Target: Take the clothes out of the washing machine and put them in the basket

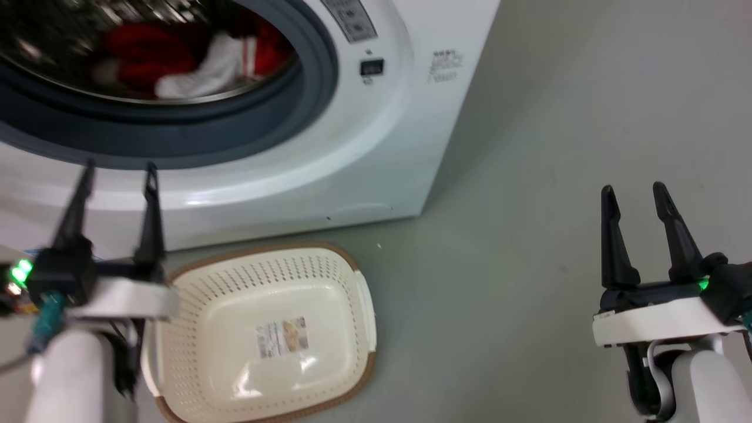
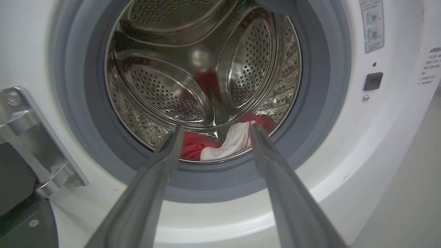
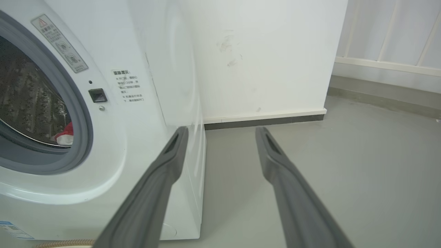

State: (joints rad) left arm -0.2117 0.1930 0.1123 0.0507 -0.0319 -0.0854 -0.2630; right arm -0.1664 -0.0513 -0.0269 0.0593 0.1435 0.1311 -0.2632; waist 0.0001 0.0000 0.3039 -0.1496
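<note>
Washing machine (image 1: pixel 364 147): 1, with 1 drum (image 2: pixel 165 93).
Basket (image 1: pixel 264 261): 1, with 1 label (image 1: pixel 282 336) on its bottom.
Clothes (image 1: pixel 194 64): 1 red-and-white heap in the drum; the garments cannot be counted.
End effectors: 2, namely left end effector (image 1: pixel 120 169) and right end effector (image 1: pixel 633 189), 2 fingers each.

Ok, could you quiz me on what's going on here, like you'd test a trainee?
1. True or false: the basket holds no clothes.
2. Where are the clothes? A) in the basket B) inside the washing machine C) on top of the washing machine
3. Fill in: the left gripper and the right gripper are both ____ (open or shut).
Key: 1 true; 2 B; 3 open.
</note>
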